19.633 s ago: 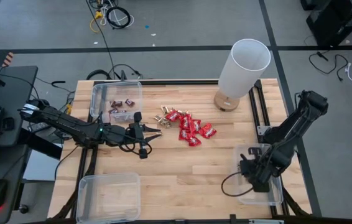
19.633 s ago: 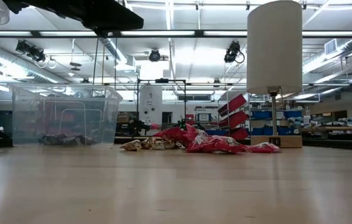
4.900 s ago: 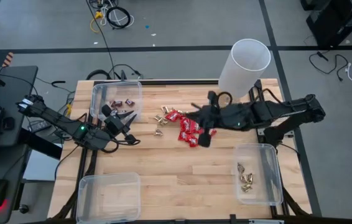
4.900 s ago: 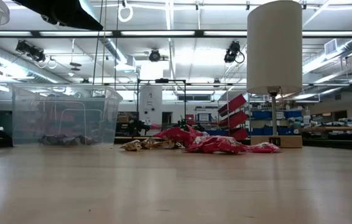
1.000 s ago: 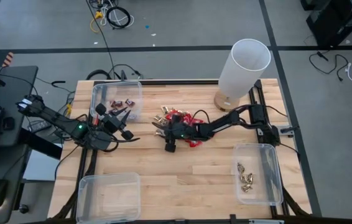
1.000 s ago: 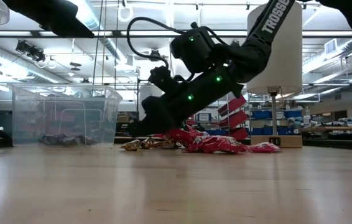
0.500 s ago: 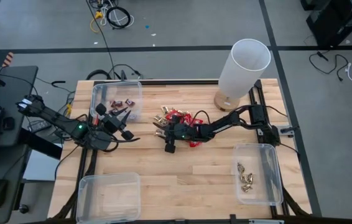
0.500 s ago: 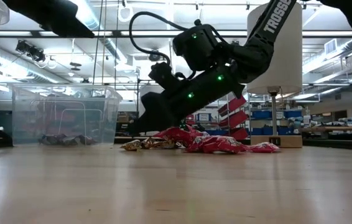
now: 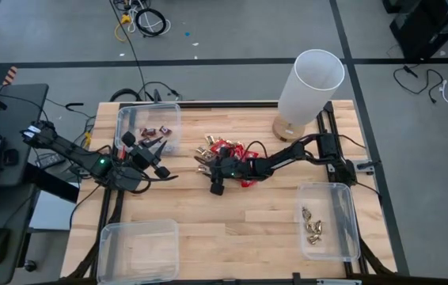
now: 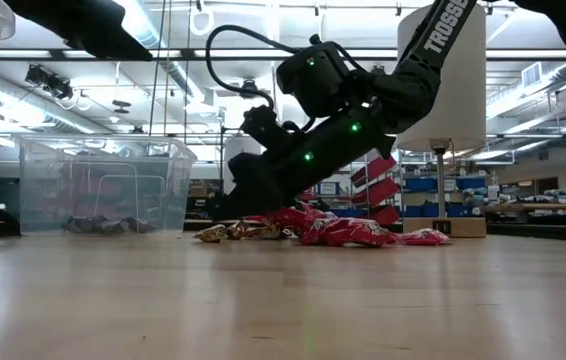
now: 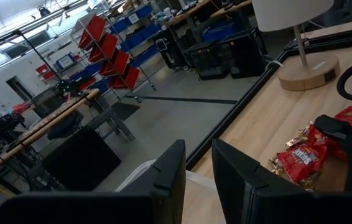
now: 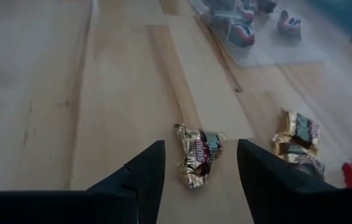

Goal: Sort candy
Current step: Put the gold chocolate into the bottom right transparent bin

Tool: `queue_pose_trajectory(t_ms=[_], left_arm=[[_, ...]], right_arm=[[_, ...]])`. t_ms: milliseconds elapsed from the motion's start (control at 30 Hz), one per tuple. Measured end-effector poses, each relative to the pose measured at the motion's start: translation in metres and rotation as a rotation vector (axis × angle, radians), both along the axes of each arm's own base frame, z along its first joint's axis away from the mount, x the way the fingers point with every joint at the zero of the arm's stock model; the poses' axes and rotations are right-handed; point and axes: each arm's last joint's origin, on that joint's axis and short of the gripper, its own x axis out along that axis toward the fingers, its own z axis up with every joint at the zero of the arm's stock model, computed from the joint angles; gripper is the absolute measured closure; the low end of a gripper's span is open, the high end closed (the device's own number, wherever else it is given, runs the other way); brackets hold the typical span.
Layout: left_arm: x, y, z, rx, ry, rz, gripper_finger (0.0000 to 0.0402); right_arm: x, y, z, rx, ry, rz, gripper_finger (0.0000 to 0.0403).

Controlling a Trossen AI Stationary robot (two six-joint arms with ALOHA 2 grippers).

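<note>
Wood table (image 9: 232,229): right gripper (image 12: 196,163) half-open, straddling gold candy (image 12: 198,157), holding nothing; left gripper (image 11: 198,163) half-open, empty, near bin (image 9: 148,116).

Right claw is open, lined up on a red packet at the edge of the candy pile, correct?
Not quite. The right claw is open at the edge of the pile, but the piece between its fingers is a gold-foil candy, not a red packet. The right wrist view shows this; the red packets lie farther back in the pile.
</note>
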Motion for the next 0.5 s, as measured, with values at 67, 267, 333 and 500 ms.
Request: queue_pose_trajectory(t_ms=[67, 267, 333, 500], left_arm=[[0.0000, 0.0000, -0.0001, -0.003, -0.003, 0.000, 0.0319], [-0.0002, 0.0001, -0.0003, -0.007, -0.007, 0.002, 0.0319], [-0.0002, 0.0001, -0.0003, -0.007, -0.007, 0.001, 0.0319], [-0.0002, 0.0001, -0.0003, -0.007, -0.007, 0.002, 0.0319]], right_arm=[[0.0001, 0.0005, 0.0002, -0.024, 0.004, 0.009, 0.0218], [-0.0013, 0.0008, -0.0024, 0.008, 0.028, 0.004, 0.0218], [-0.0022, 0.0006, -0.0037, 0.056, 0.029, -0.034, 0.0218], [0.0041, 0.0029, 0.0023, 0.109, 0.030, -0.070, 0.0218]])
